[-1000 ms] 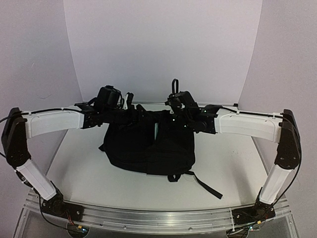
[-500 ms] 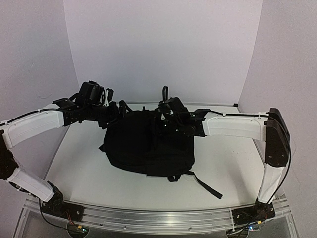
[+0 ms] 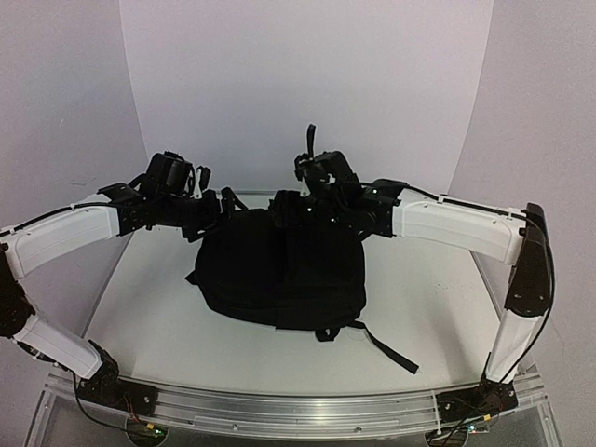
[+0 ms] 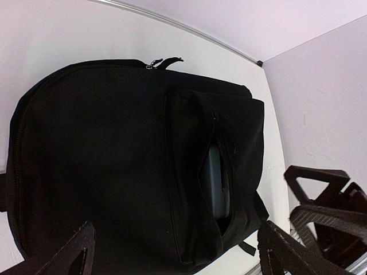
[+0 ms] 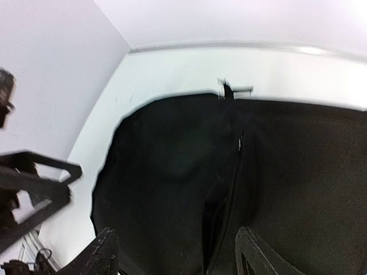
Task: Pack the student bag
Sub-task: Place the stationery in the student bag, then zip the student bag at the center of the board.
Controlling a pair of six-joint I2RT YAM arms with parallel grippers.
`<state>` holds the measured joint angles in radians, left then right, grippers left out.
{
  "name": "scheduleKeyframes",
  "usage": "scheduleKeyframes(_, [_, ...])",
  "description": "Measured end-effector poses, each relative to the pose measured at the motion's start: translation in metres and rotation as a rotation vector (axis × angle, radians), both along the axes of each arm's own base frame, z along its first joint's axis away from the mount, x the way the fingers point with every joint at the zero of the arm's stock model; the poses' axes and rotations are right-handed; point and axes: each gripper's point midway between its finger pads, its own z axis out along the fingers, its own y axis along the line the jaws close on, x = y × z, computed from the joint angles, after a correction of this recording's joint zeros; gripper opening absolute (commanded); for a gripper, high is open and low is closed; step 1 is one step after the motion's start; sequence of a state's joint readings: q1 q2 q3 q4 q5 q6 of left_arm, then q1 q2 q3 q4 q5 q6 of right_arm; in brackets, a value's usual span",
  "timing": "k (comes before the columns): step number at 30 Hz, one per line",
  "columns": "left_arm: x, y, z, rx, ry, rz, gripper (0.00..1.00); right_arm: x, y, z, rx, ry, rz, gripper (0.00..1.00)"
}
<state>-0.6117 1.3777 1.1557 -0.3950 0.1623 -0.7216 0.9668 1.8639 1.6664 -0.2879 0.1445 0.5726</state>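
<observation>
The student bag (image 3: 279, 270) is a large black backpack lying flat in the middle of the white table. In the left wrist view its front pocket (image 4: 221, 172) gapes open along the zip, and a flat grey thing (image 4: 214, 183) shows inside. My left gripper (image 3: 216, 207) hovers open over the bag's far left corner with nothing between its fingers (image 4: 74, 252). My right gripper (image 3: 287, 209) hangs open above the bag's far edge near the middle, holding nothing. The bag (image 5: 189, 183) fills the right wrist view under my right gripper (image 5: 178, 255).
A loose black strap (image 3: 386, 346) trails from the bag toward the near right. White walls (image 3: 307, 84) close in the back and both sides. A metal rail (image 3: 279, 410) carrying the arm bases runs along the near edge.
The right gripper has opened, let go of the bag's top and risen. The left arm has drawn back to the left, jaws widening. The bag's top has settled down flat.
</observation>
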Motion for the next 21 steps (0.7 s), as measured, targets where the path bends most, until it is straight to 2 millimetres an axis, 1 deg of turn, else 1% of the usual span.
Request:
scheduleKeyframes(3, [0.001, 0.001, 0.0, -0.001, 0.0, 0.004, 0.99, 0.013, 0.002, 0.019, -0.018, -0.055, -0.032, 0.54])
scheduleKeyframes(5, [0.001, 0.001, 0.0, -0.002, 0.001, 0.004, 0.99, 0.022, 0.006, 0.02, -0.037, -0.076, -0.053, 0.51])
scheduleKeyframes(7, [0.001, 0.002, 0.0, -0.004, 0.003, 0.006, 0.99, 0.029, 0.01, 0.01, -0.074, -0.079, -0.065, 0.49])
scheduleKeyframes(11, [0.001, 0.002, -0.002, -0.005, 0.009, 0.011, 0.99, 0.04, 0.016, -0.024, -0.167, -0.058, -0.077, 0.47])
scheduleKeyframes(13, [-0.001, 0.004, -0.005, -0.002, 0.016, 0.012, 0.99, 0.044, 0.017, -0.04, -0.215, -0.045, -0.082, 0.42])
scheduleKeyframes(15, [-0.003, 0.005, -0.01, 0.003, 0.024, 0.013, 1.0, 0.046, 0.018, -0.052, -0.251, -0.039, -0.085, 0.36])
scheduleKeyframes(18, [-0.005, 0.007, -0.013, 0.007, 0.032, 0.014, 1.0, 0.048, 0.015, -0.06, -0.287, -0.034, -0.095, 0.28])
scheduleKeyframes(21, [-0.006, 0.007, -0.014, 0.006, 0.034, 0.015, 1.0, 0.05, 0.013, -0.056, -0.294, -0.044, -0.11, 0.2])
